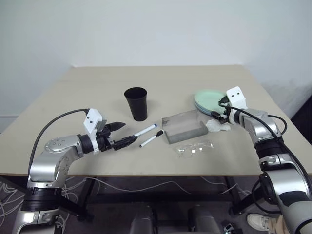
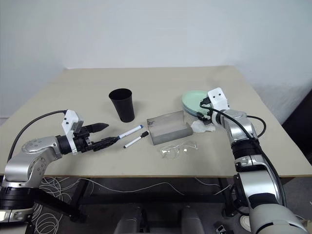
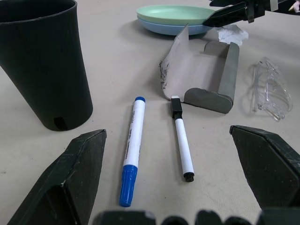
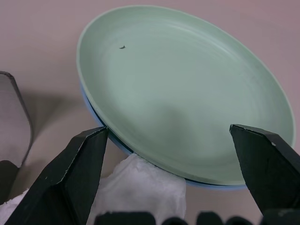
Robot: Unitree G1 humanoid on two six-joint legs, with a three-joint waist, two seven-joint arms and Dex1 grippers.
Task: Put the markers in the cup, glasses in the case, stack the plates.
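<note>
The black cup [image 1: 136, 103] stands upright mid-table. Beside it lie two markers, one blue-capped [image 3: 132, 150] and one black-capped [image 3: 181, 140], side by side. My left gripper [image 1: 127, 131] hovers open just short of them, holding nothing. The grey case [image 1: 184, 127] sits open with its lid raised. The clear glasses [image 1: 195, 147] lie in front of it near the table's front edge. The mint plate [image 4: 187, 93] rests on the blue plate [image 3: 168, 29] at the right. My right gripper [image 1: 218, 109] is open at the plates' near rim, holding nothing.
A crumpled white tissue [image 1: 214, 125] lies between the case and the plates, right under my right gripper. The tan table [image 1: 87, 87] ends at a white wall behind. Cables hang below its front edge.
</note>
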